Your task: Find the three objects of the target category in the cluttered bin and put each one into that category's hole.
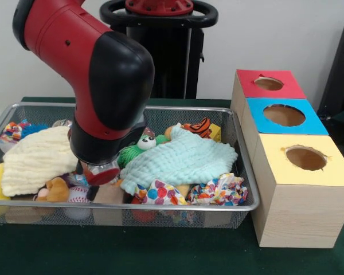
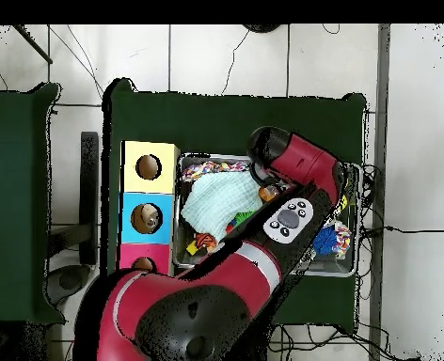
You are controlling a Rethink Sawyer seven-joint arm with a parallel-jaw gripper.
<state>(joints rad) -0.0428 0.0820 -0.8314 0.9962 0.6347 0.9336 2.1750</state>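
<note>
Frontally, the bin [image 1: 241,207] is seen beside three wooden boxes [image 1: 292,189], filled with a mint cloth [image 1: 180,163], a cream cloth [image 1: 34,160] and toys; the arm [image 1: 103,86] is lowered into it, its gripper hidden, so its state cannot be told. Overhead, the arm [image 2: 301,188] is laid across the bin [image 2: 183,216], with the mint cloth [image 2: 216,202] apparently beside its end.

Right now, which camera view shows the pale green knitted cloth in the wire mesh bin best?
The front view shows it best: the pale green knitted cloth lies spread over toys in the silver wire mesh bin, with its texture visible. In the overhead view, the cloth appears smaller, and the red and black arm covers the bin beside it.
</note>
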